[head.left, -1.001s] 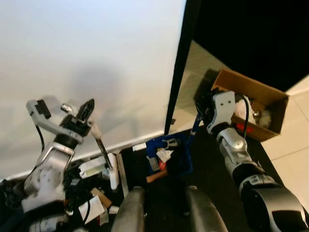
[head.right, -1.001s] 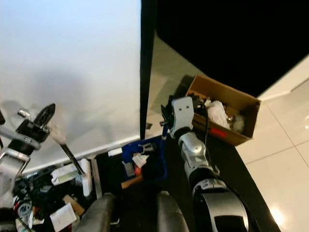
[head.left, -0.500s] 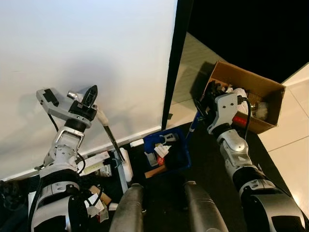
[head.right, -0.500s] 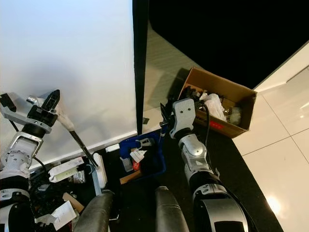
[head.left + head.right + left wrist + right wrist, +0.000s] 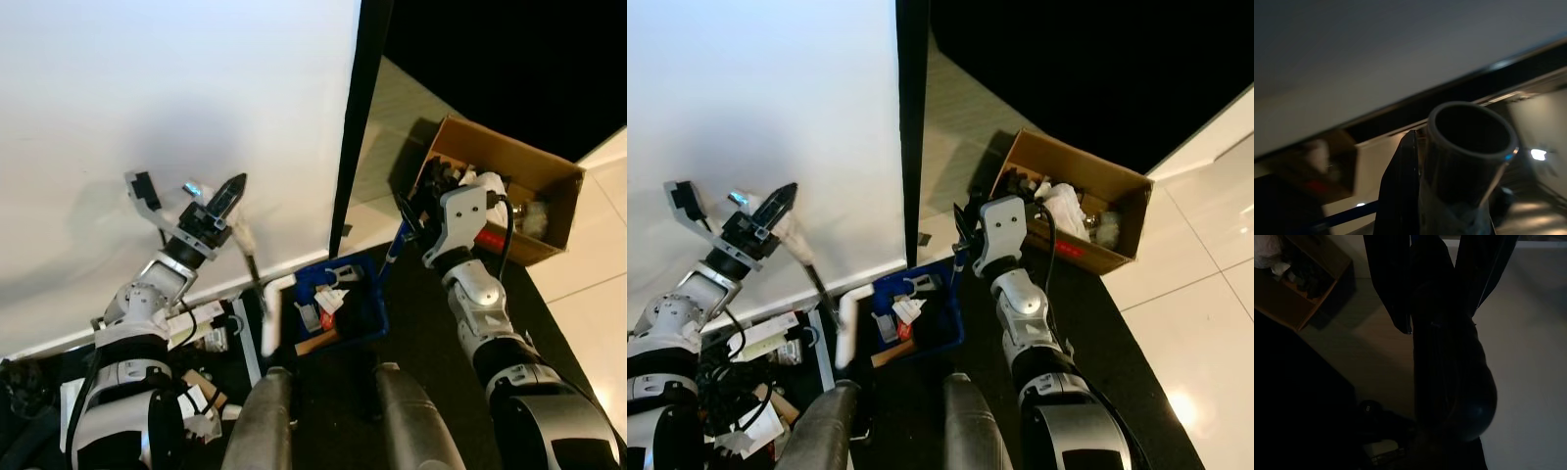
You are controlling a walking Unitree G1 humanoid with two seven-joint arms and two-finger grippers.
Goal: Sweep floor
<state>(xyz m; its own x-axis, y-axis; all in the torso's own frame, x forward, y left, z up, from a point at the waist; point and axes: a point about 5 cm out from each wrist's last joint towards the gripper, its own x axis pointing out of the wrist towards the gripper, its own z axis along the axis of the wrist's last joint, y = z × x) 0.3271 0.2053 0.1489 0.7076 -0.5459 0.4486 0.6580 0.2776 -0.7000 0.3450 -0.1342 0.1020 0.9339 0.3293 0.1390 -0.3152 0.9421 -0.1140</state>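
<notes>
Since 0.5 s ago, left gripper [image 5: 227, 199] has swung toward the centre, fingers now aimed at the black post [image 5: 356, 147]; broom [image 5: 251, 269] went with it and its white head [image 5: 268, 323] now sits close beside the dustpan [image 5: 343, 311], blurred. Right arm and camera barely changed

Left gripper: fingers clamped shut on the broom's pale upper handle. Wrist view shows 1 black finger [image 5: 1400, 191] pressed against the tube's open top end [image 5: 1469, 147]

Right gripper [image 5: 405, 217]: the 2 fingers are closed around the dark blue dustpan handle [image 5: 393, 254]. Wrist view is dark; both fingers [image 5: 1388, 279] lie against the shaft [image 5: 1442, 342]

Dustpan: blue, on the dark mat [image 5: 431, 343] just ahead of the robot's 2 legs [image 5: 265, 421], holding scraps of white paper and 1 brown piece

Edges and room:
- white wall [image 5: 167, 108] directly ahead, its baseboard just behind the broom head
- black post bounds the wall on the right, with pale floor [image 5: 387, 147] open beyond it
- cardboard box [image 5: 500, 196] of rubbish stands just right of the right gripper, at the mat edge
- clutter of cables and white packets [image 5: 196, 343] crowds the floor at left, beside the broom
</notes>
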